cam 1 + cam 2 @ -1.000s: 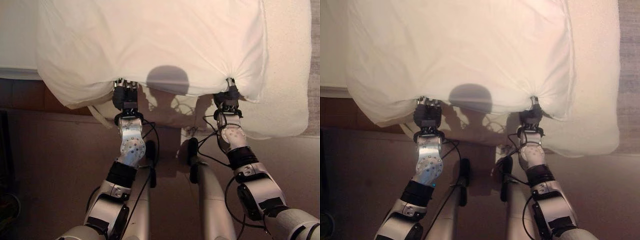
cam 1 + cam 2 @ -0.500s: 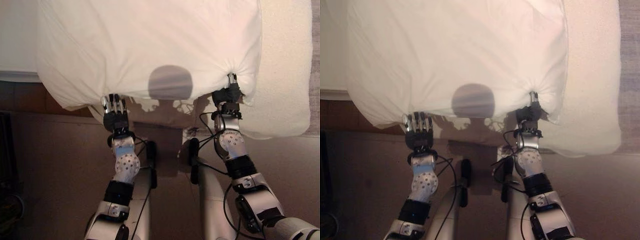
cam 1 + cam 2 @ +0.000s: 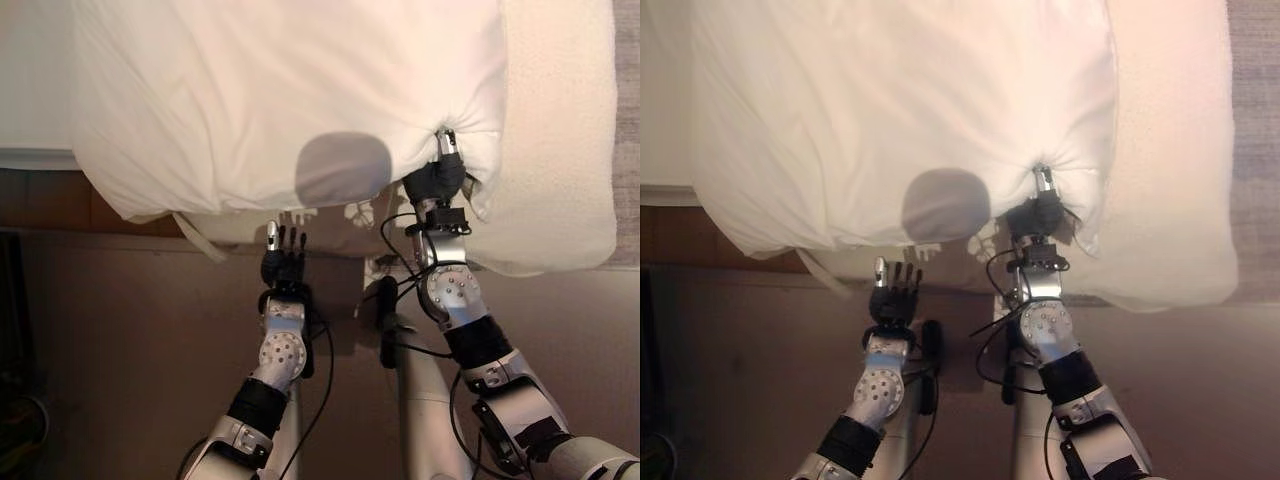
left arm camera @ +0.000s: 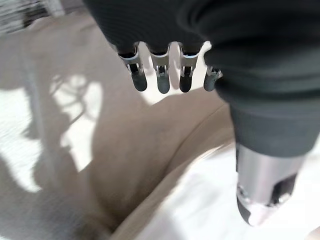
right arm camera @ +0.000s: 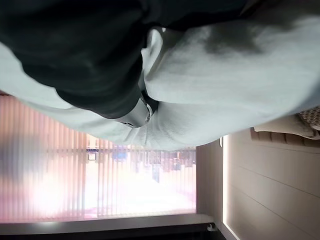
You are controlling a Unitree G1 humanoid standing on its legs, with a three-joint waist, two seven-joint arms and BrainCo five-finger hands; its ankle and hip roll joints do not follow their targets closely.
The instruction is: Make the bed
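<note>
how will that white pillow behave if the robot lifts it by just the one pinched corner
Probably floppy: the pillow puckers into creases where the right hand pinches its edge. It looks plump, so likely light for its bulk. With the left hand open and off it, the free side would likely sag and swing.

You've got one white pillow (image 3: 280, 95), one cream blanket (image 3: 560, 140) under it, one bed (image 3: 30, 90). Two robot hands in frame: one left hand (image 3: 282, 262), one right hand (image 3: 437, 182).

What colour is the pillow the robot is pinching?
White. The pillow shows best in the left eye view, pinched by the right robot hand.
</note>
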